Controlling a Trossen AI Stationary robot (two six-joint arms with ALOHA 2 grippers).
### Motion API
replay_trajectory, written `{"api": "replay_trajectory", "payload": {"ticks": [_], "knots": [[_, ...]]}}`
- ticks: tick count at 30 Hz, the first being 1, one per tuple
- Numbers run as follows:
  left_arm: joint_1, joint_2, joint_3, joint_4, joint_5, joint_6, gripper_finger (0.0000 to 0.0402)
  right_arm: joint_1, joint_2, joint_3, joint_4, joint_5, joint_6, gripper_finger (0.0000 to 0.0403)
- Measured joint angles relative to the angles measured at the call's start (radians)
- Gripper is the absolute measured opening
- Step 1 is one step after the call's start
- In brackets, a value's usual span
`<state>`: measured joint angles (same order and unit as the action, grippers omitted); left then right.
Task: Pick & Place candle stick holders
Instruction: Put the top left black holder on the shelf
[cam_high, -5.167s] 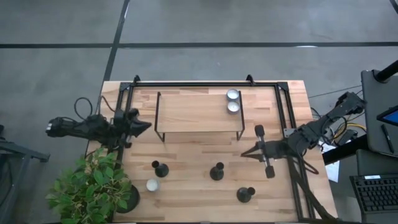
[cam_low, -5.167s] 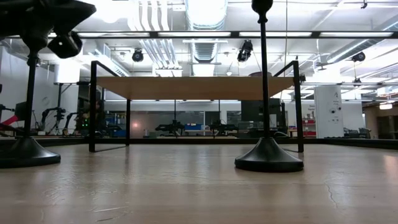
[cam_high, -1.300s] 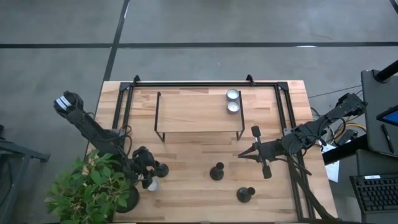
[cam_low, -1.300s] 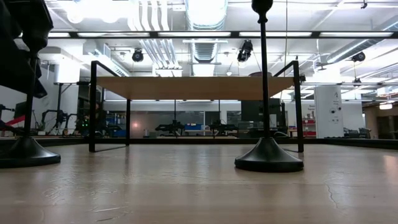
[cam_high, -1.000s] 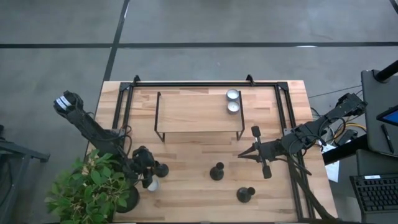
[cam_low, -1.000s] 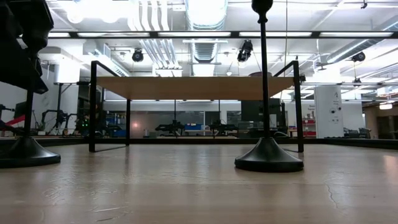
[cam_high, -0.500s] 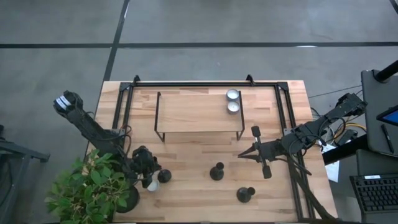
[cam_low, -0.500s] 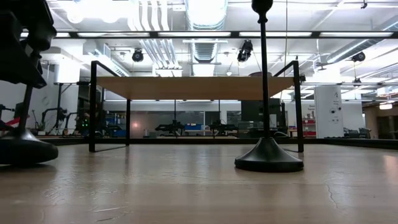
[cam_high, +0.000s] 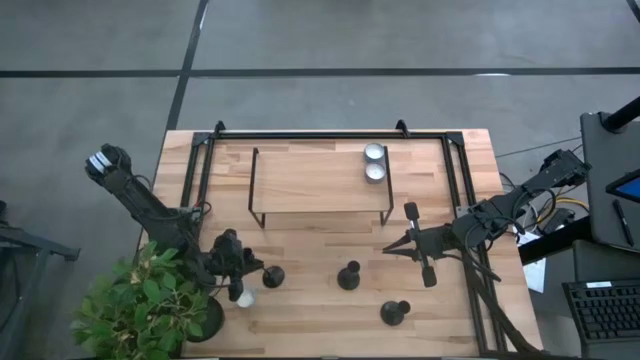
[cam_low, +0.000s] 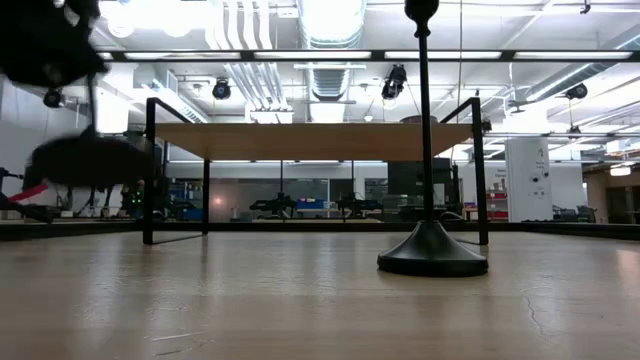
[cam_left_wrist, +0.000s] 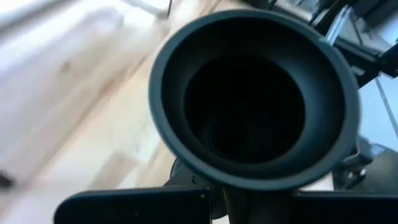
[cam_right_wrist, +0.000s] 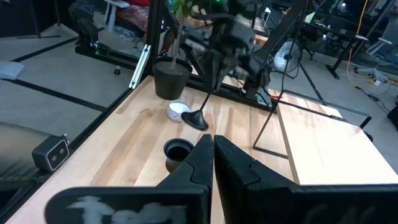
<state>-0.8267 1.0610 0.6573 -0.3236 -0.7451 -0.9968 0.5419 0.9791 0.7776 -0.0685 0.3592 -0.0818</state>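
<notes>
My left gripper (cam_high: 240, 267) is shut on a black candle stick holder (cam_high: 271, 276) near the table's front left. The holder's round hollow top (cam_left_wrist: 255, 106) fills the left wrist view. A whitish cup (cam_high: 243, 296) stands on the table just in front of the gripper. Two more black holders (cam_high: 348, 275) (cam_high: 395, 313) stand on their bases farther right. Two silver cups (cam_high: 374, 152) (cam_high: 375, 171) sit on the raised shelf (cam_high: 310, 180). My right gripper (cam_high: 397, 244) is shut and empty, right of the shelf. My left gripper pinches the black holder's narrow stem (cam_left_wrist: 231, 198) between its two fingers, away from the base. The fingers come slanting down from the table's left and lie across the stem. The holder is lifted clear of the table and tilted, with its base (cam_low: 90, 160) toward the table's right.
A potted plant (cam_high: 150, 305) stands at the front left corner, close to my left arm. A black metal frame (cam_high: 330, 135) runs round the back and sides of the table. The shelf stands on thin black legs (cam_low: 148, 170).
My left gripper has come down toward the table's front and closed on the black holder. The holder stood upright on the table. It has come clear of the wood and tipped, with its base swung toward the right. My right arm has kept still.
</notes>
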Motion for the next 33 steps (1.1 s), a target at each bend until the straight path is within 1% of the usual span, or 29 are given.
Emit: {"api": "replay_trajectory", "payload": {"ticks": [8,15,20,27,33], "knots": [[0.081,-0.001,0.142,-0.065,-0.013,0.216,0.0005,0.0,0.0,0.0,0.0,0.0,0.001,0.0008],[0.199,-0.001,0.24,-0.212,-0.015,0.293,0.0009,0.0,0.0,0.0,-0.001,0.0,0.001,0.0008],[0.295,-0.004,0.301,-0.245,-0.013,0.371,0.0007,0.0,0.0,0.0,-0.002,0.0,0.0,0.0008],[0.458,-0.005,0.398,-0.356,0.007,0.379,0.0012,0.001,0.0,0.0,-0.003,0.0,0.0,0.0008],[0.629,-0.005,0.464,-0.456,0.087,0.393,0.0009,0.001,0.0,0.0,-0.003,0.0,0.0,0.0008]]}}
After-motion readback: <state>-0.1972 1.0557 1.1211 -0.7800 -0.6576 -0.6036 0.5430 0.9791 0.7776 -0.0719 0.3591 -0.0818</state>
